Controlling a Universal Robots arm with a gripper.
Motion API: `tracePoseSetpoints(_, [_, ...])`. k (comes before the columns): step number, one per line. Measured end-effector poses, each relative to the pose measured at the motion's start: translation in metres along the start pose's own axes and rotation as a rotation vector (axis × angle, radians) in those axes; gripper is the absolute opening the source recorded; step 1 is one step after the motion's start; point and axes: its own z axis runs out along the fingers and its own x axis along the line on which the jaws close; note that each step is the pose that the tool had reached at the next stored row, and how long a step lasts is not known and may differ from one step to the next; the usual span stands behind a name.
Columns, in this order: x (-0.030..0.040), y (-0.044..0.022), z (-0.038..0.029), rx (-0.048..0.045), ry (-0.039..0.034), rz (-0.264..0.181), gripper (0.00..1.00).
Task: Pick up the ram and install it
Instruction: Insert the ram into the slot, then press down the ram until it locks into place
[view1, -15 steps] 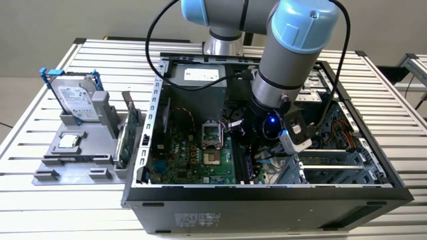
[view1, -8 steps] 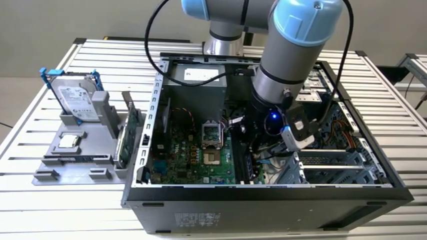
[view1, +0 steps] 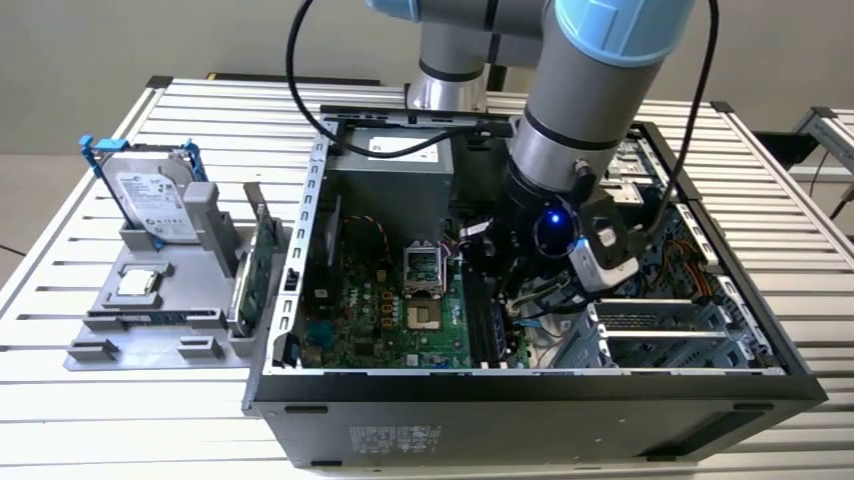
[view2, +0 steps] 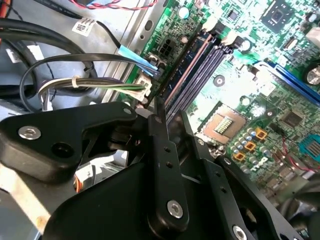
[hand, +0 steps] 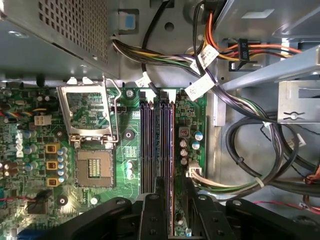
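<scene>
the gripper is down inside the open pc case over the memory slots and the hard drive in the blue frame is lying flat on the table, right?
Not quite: the hard drive stands upright in the grey holder, as the exterior view shows. The gripper is indeed over the memory slots.

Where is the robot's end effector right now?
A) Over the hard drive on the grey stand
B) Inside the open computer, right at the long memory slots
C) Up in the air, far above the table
B: in the first wrist view the end effector sits down over the memory slots on the motherboard, inside the computer case.
</scene>
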Motion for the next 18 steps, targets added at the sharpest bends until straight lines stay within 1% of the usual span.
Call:
tracePoseSetpoints(3, [0.0, -0.0005, -0.0005, -0.0012, 0.0, 0.0, 1.0])
tracePoseSetpoints(4, [0.0, -0.0005, -0.0005, -0.0011, 0.0, 0.0, 0.0])
tracePoseSetpoints(18, [0.0001, -0.0008, -0.0005, -0.001, 0.0, 0.0, 0.0])
